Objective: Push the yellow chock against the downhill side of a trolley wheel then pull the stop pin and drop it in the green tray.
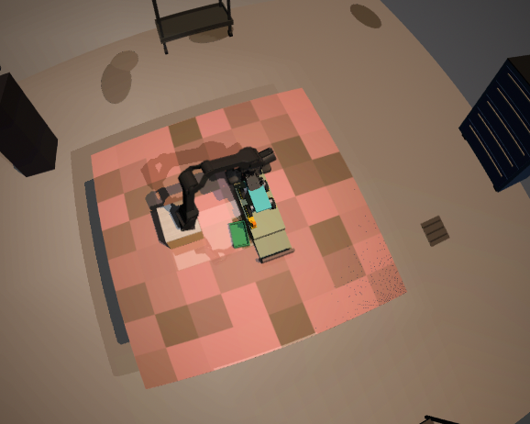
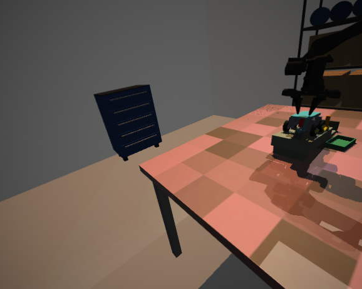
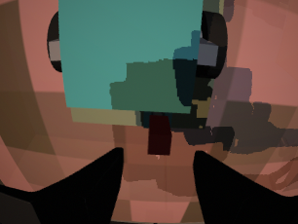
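Observation:
The trolley, with a teal top point(image 1: 259, 198) point(image 2: 316, 114) point(image 3: 127, 39), stands on the ramp point(image 1: 269, 225) point(image 2: 287, 148). The red head of the stop pin point(image 2: 301, 122) point(image 3: 160, 138) shows at its uphill end. My gripper point(image 2: 304, 113) point(image 3: 159, 157) is partly open and empty, above that end; in the wrist view the red head lies just beyond and between the fingertips. The yellow chock with orange handle point(image 1: 252, 223) point(image 2: 327, 120) stands upright near the tray-side downhill wheel; contact cannot be told. The green tray point(image 1: 239, 234) point(image 2: 342, 143) is empty.
The tray lies on the table beside the ramp, on the side of the arm's base point(image 1: 180, 229). A lip point(image 1: 277, 255) closes the ramp's low end. The arm reaches over the uphill end and casts shadows there. A blue drawer cabinet point(image 1: 505, 124) point(image 2: 132, 122) stands off the table.

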`<state>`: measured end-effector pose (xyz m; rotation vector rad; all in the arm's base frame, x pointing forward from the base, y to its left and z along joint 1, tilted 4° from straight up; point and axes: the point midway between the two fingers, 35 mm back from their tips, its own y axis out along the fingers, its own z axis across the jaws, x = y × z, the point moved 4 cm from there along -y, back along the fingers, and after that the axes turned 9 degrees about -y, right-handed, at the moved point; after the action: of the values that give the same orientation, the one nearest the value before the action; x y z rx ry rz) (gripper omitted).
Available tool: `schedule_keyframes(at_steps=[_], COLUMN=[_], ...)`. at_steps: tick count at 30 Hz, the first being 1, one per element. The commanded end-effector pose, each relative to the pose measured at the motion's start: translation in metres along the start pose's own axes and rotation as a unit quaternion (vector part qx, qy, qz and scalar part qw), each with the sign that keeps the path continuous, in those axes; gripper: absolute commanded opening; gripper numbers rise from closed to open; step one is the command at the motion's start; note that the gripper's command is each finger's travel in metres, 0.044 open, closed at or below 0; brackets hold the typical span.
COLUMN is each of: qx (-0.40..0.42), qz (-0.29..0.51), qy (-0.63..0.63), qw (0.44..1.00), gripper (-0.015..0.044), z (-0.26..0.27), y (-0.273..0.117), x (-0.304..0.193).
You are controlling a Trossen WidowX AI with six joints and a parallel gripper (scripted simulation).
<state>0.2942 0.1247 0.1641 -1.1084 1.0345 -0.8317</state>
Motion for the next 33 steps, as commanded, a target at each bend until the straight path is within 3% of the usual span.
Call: schedule_keyframes(at_steps=[1, 33], qx=[-0.003, -0.003], qz=[0.002, 0.002], qy=[0.002, 0.002], qw=[1.000, 1.000], gripper=[0.0190, 0.0190], z=[0.000, 0.000], y=[0.008, 0.046], x=[-0.001, -0.001])
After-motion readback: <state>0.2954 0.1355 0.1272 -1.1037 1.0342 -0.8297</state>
